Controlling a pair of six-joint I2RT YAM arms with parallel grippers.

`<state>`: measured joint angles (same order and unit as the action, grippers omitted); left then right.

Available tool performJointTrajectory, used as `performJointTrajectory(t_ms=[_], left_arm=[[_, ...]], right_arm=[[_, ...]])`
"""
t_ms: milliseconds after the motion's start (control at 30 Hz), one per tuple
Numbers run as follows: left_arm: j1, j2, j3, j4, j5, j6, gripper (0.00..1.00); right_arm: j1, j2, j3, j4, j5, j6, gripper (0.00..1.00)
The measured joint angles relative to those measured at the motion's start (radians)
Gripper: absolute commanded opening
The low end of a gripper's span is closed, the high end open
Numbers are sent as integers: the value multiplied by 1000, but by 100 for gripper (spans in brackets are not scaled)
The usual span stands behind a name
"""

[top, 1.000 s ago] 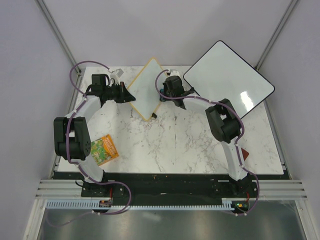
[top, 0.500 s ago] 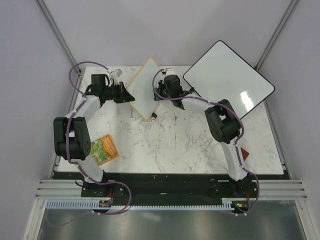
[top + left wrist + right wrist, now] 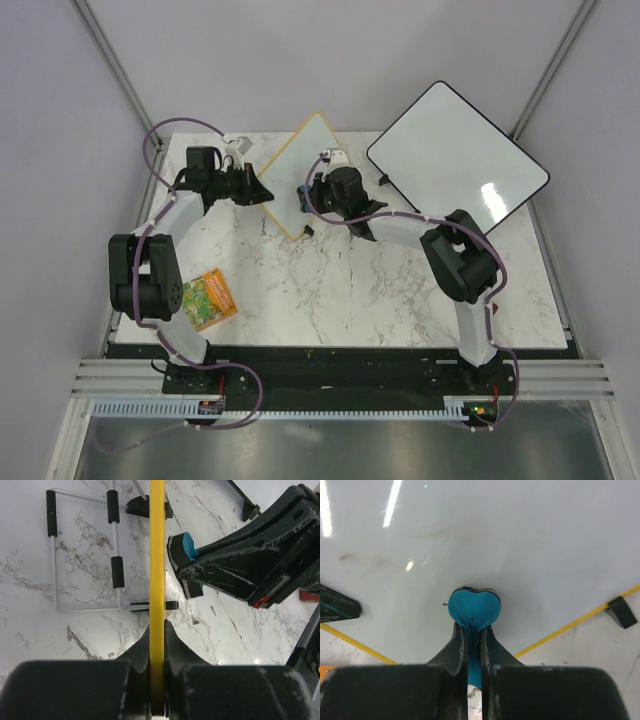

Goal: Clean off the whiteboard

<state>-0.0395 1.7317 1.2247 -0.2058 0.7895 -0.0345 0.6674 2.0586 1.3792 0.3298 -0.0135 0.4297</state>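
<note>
Two grippers meet at one yellow-framed whiteboard (image 3: 298, 170).
Top view: the board stands on edge at the far middle of the table (image 3: 350, 290), long axis diagonal. The left gripper (image 3: 255, 188) is at its left edge and the right gripper (image 3: 312, 190) on its face.
Left wrist view: jaws clenched on the yellow rim, with the blue eraser (image 3: 186, 547) close against the board's right side.
Right wrist view: jaws pinch the heart-shaped eraser against the white surface. Faint reddish smudges (image 3: 350, 557) lie up and left of it, likely the next stretch to wipe.
</note>
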Motion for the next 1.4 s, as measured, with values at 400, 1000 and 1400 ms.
performJointTrajectory(t_ms=[400, 1000, 1400], left_arm=[[-9, -5, 1, 3, 0, 28, 2], [-18, -6, 13, -14, -29, 25, 10], [-47, 13, 12, -92, -106, 28, 36]], right_arm=[[-190, -43, -54, -31, 89, -8, 0], [-247, 65, 85, -271, 116, -41, 15], [-288, 101, 115, -316, 27, -38, 47]])
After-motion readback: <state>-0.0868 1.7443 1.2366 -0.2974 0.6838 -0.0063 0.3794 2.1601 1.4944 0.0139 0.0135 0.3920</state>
